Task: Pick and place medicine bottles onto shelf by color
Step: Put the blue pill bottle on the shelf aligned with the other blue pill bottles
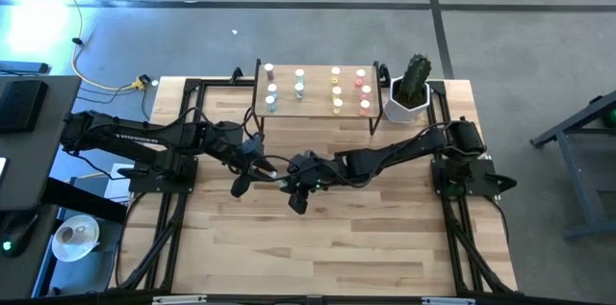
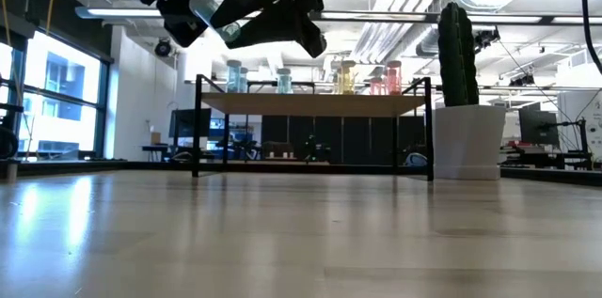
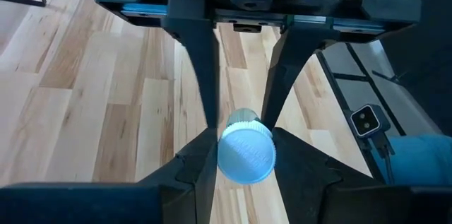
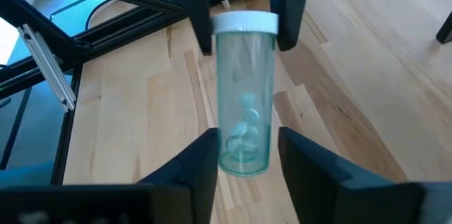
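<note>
— Pale-green, see-through and capped in white: is that the small cylindrical medicine bottle (image 4: 244,97) held up between the two arms?

— Yes. It hangs in the air above the light-wood surface (image 1: 318,238), in front of the low light-wood shelf on thin black legs (image 1: 318,111), roughly in line with the shelf's left end. A few pale pills lie in its bottom end.

— Which gripper has it?

— Both touch it. The left gripper (image 3: 246,171) is closed narrowly on the capped end, its fingers pressed against either side. The right gripper (image 4: 244,22) is at the bottom end, its two dark fingers flanking the pills. The two arms meet tip to tip there, in front of the shelf.

— And the shelf itself?

— It already carries the other small bottles (image 1: 318,90) in rows: blue-white ones toward its left end, then greenish, then yellow, then pink-red at the end nearest the white pot with a green cactus (image 1: 412,88). That pot stands on the surface just beside the shelf's right end.

— Anything lying loose in front of the shelf?

— No; that patch is bare.
</note>
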### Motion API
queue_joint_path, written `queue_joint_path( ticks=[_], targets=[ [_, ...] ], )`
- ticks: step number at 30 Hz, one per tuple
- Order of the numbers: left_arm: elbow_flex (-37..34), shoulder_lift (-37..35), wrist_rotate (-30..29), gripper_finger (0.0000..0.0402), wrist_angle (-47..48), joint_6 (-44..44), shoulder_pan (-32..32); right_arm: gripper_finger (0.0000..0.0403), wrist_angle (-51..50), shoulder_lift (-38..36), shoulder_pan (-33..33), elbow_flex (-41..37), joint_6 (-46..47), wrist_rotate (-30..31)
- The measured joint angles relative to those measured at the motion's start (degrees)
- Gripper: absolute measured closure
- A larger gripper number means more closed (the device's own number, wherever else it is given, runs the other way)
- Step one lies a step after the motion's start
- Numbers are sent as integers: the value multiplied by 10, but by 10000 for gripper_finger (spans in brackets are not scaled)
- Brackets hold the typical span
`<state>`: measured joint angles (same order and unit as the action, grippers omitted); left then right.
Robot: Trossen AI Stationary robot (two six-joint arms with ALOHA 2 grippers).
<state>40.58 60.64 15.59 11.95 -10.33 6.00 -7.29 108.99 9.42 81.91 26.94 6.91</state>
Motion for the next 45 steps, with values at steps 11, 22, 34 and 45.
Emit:
queue_joint_path(
  ticks=[11,22,34,45],
  targets=[
    [0,0,-5,287,3,0,17,207,-22,-20,-29,25,25,-55],
    [34,-4,-8,287,53,23,88,206,-183,-91,-63,95,-72,32],
    [236,28,-68,287,243,141,183,206,-271,-166,-111,112,-115,97],
    [509,182,-91,287,447,230,250,206,-323,-197,-147,112,-69,188]
  ],
)
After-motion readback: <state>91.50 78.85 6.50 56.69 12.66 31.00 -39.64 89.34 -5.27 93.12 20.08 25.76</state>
